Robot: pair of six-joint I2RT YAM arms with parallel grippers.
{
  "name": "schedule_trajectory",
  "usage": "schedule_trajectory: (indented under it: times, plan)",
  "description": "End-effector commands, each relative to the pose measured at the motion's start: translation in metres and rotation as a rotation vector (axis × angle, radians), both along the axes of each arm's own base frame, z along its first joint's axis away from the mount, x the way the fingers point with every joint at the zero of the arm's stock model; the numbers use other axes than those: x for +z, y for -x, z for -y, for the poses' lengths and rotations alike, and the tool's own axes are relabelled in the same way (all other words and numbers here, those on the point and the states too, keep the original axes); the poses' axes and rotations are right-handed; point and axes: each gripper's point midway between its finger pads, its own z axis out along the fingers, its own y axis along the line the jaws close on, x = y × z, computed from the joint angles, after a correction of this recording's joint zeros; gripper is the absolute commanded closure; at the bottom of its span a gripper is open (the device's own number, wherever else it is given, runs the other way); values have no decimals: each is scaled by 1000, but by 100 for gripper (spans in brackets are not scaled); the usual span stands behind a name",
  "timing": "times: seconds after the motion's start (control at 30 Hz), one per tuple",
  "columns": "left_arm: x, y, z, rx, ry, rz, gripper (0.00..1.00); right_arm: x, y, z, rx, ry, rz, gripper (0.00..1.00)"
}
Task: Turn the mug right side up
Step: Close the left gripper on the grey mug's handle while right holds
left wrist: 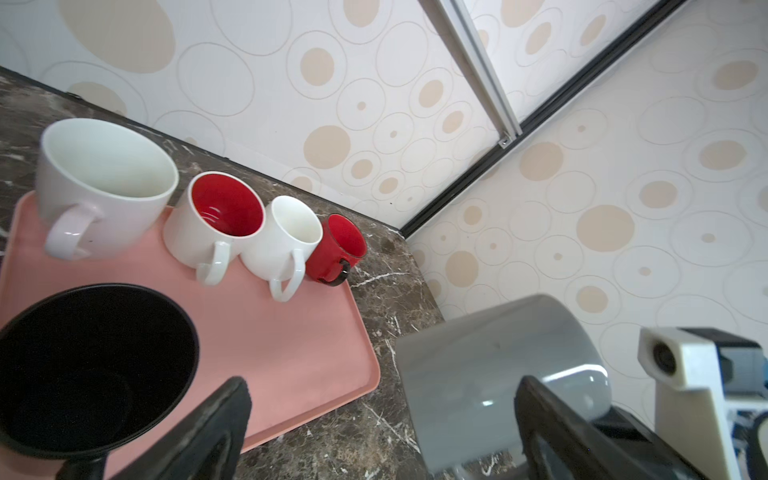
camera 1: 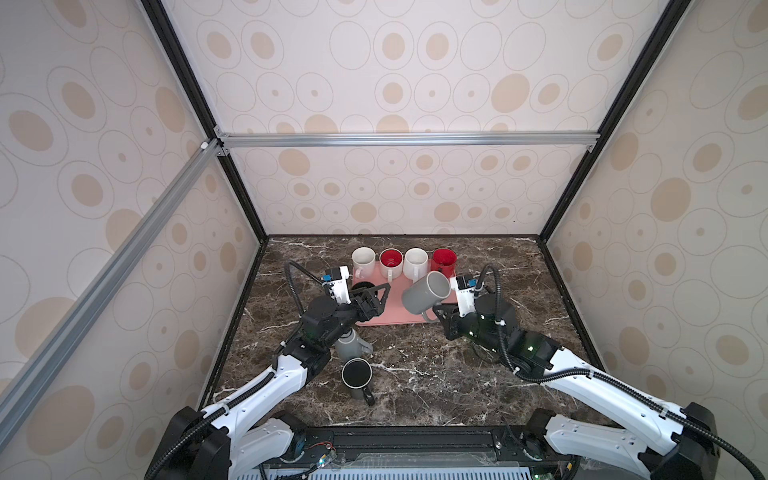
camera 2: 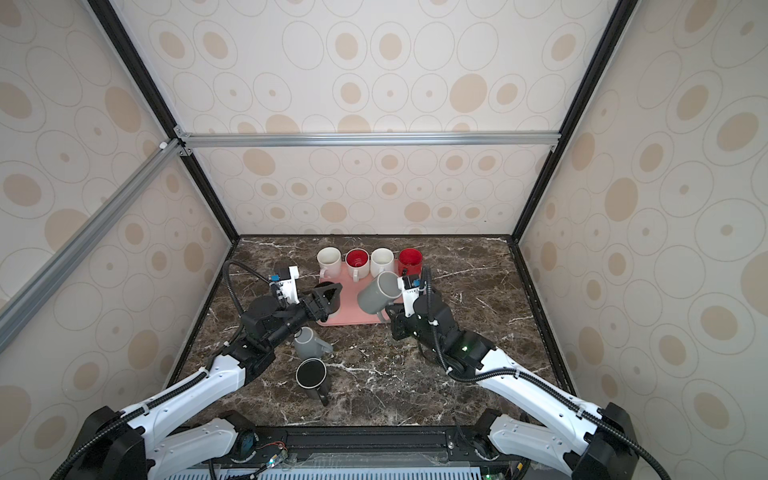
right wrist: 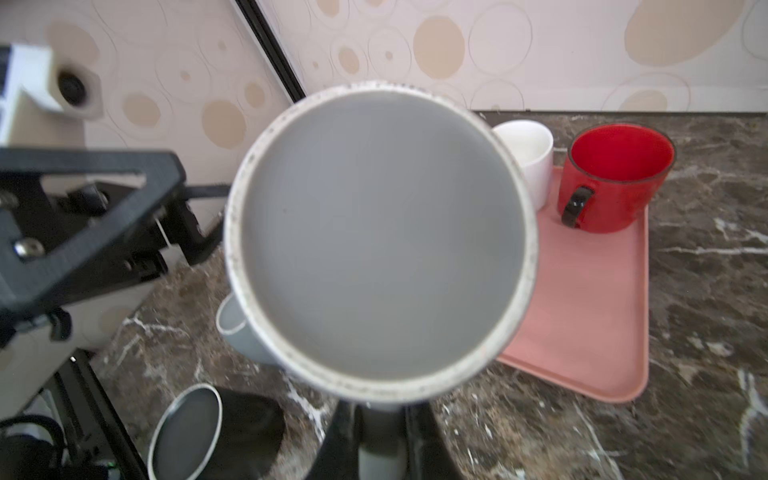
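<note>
Top views first. Found the grey mug [camera 1: 424,296] off the table, tipped far over, above the right edge of the pink tray [camera 1: 390,318]. Logged the right claw [camera 1: 434,311] clenched on its handle from underneath. Placed the left claw [camera 1: 380,301] over the tray's left part, released, jaws wide, just beside an upright black mug [camera 1: 362,286]. Counted four upright mugs along the tray's far edge: white mug [camera 1: 363,257], red-lined mug [camera 1: 391,262], second white mug [camera 1: 415,262], red mug [camera 1: 443,259]. Noted on the marble table [camera 1: 436,374], near the left arm, a small grey mug [camera 1: 348,345] and a ringed black mug [camera 1: 356,373] close together; could not settle which way up. Saw the same layout in both top views, grey mug [camera 2: 378,293] and right claw [camera 2: 388,311] included. Left wrist view next. Caught two dark fingers [left wrist: 216,424] far apart; black mug [left wrist: 95,361] on the tray [left wrist: 291,332] by one finger, grey mug [left wrist: 490,374] aloft behind the other. Picked out the row of four beyond, red mug [left wrist: 336,249] farthest. Right wrist view last. Faced a round end of the grey mug [right wrist: 378,241], ringed in speckled white, filling the middle; cannot tell mouth from base. Made out the right claw [right wrist: 380,432] nearest the lens, fingers [right wrist: 345,444] closed on the handle. Glimpsed the left claw [right wrist: 189,208] off to one side, small grey mug [right wrist: 237,328] and ringed black mug [right wrist: 195,428] behind the held one, red mug [right wrist: 615,178] and tray [right wrist: 582,311] opposite.
</note>
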Motion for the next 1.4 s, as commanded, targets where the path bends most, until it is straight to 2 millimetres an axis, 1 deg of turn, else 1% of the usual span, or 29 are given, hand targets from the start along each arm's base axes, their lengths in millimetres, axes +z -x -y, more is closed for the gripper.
schedule_trajectory:
  times: [0.0, 0.13, 0.2, 0.33, 0.43, 0.5, 0.6, 0.7, 0.73, 0.83, 0.97, 1.13, 1.23, 1.3, 1.37]
  plan:
    - [39, 9, 8, -72, 125, 111, 4, 98, -15, -7, -11, -269, 209, 100]
    - [59, 20, 10, -120, 211, 185, 5, 125, -23, -7, -16, -387, 254, 100]
    - [68, 25, 11, -145, 242, 217, 7, 135, -26, -9, -5, -436, 262, 100]
    - [83, 35, 19, -224, 279, 271, 17, 155, -28, -14, 25, -547, 284, 100]
    - [90, 40, 24, -258, 310, 298, 27, 167, -28, -19, 58, -623, 293, 100]
    - [91, 45, 29, -303, 321, 304, 32, 175, -27, -22, 88, -661, 297, 100]
    - [94, 49, 32, -330, 347, 314, 38, 187, -19, -33, 170, -701, 306, 100]
    - [98, 48, 33, -337, 362, 323, 47, 194, -10, -39, 242, -725, 312, 100]
    - [100, 49, 33, -339, 368, 330, 49, 197, -6, -42, 272, -735, 315, 100]
    - [109, 52, 31, -345, 393, 363, 48, 201, 1, -46, 323, -755, 305, 100]
    - [119, 56, 32, -365, 423, 397, 49, 201, 7, -52, 374, -768, 278, 100]
    - [129, 60, 32, -378, 440, 431, 60, 201, 14, -61, 453, -791, 239, 100]
    - [134, 62, 30, -373, 446, 448, 60, 197, 19, -66, 492, -778, 218, 100]
    - [137, 62, 29, -372, 447, 457, 60, 191, 19, -69, 497, -774, 200, 100]
    - [138, 62, 29, -368, 445, 459, 62, 185, 19, -70, 496, -769, 184, 100]
